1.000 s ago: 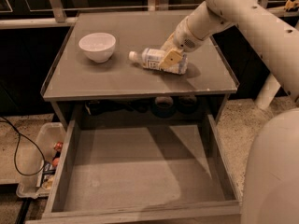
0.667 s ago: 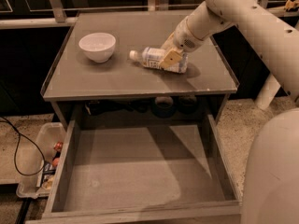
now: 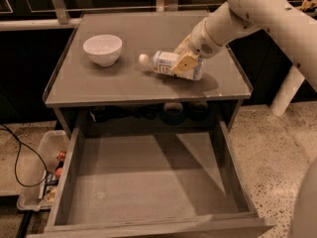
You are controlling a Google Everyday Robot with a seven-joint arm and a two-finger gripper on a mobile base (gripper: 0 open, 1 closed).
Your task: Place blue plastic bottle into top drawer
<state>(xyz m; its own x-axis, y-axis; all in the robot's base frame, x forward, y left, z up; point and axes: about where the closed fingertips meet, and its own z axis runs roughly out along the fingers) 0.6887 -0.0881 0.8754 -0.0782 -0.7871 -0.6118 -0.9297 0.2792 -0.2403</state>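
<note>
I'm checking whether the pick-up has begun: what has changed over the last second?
Nothing visibly changed. The gripper is at the blue plastic bottle, which lies on its side on the tabletop, to the right of the white bowl. The top drawer is pulled open below.

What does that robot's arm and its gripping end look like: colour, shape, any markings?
The arm is thick, rounded and off-white, made of smooth tube-like sections with a few small dark dots. No loose cables or lettering show. It narrows to a white wrist; the gripper, over the grey tabletop at the bottle, is tan-yellow.
</note>
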